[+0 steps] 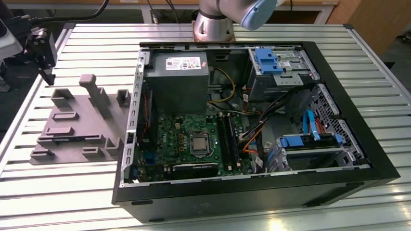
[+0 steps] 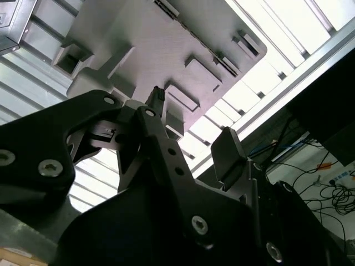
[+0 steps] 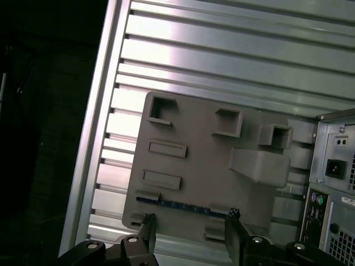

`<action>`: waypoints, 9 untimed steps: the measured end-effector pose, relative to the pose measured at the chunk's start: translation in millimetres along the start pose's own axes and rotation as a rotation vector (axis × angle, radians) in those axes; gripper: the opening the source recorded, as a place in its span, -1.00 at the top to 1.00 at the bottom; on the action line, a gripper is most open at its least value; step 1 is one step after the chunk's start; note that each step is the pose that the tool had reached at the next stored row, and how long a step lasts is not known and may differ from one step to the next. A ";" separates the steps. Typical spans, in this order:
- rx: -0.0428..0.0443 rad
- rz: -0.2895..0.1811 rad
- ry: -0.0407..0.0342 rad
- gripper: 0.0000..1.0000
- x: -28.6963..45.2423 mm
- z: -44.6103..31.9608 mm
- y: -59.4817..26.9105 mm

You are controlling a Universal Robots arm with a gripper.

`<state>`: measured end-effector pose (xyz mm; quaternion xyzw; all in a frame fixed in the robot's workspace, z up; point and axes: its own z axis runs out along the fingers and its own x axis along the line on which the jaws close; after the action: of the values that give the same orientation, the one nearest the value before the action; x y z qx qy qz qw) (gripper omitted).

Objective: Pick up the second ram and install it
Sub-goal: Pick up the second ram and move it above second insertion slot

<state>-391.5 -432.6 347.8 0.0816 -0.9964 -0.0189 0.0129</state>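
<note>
While end effector [image 3: 189, 221] hovers, second ram [image 3: 183, 205] lies beneath.

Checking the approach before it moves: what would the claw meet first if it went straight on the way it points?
Probably the second ram, the blue stick on the grey holder; the open claw frames it, though depth is unclear.

Bright overhead light, glare on the slatted table [image 1: 57, 192], darkness beyond its edge

Ram [image 3: 183, 205]: blue-green. Fixture [image 3: 199, 149]: plain matte grey. Table [image 3: 222, 50]: silver, ribbed w/ parallel slats. Case [image 1: 257, 197]: black. Mobo [image 1: 186, 139]: green. Drive brackets [image 1: 266, 60]: blue. PSU [image 1: 176, 91]: grey, white label. Gripper [image 3: 191, 217]: black.
</note>
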 end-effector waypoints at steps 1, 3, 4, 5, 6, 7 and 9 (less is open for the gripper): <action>0.0000 0.000 0.0000 -0.22 0.0 0.0 0.0; 0.0000 0.000 0.0000 -0.22 0.0 0.0 -0.1; 0.0000 0.000 0.0000 -0.22 0.0 0.0 -0.1; 0.0000 0.000 0.0000 -0.22 0.0 0.0 -0.1; 0.0000 0.000 0.0000 -0.22 0.0 0.0 -0.1; 0.0000 0.000 0.0000 -0.19 0.0 0.0 -0.1; 0.0000 0.000 0.0000 -0.07 0.0 0.0 -0.1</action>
<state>-391.5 -432.6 347.8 0.0818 -0.9964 -0.0189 0.0128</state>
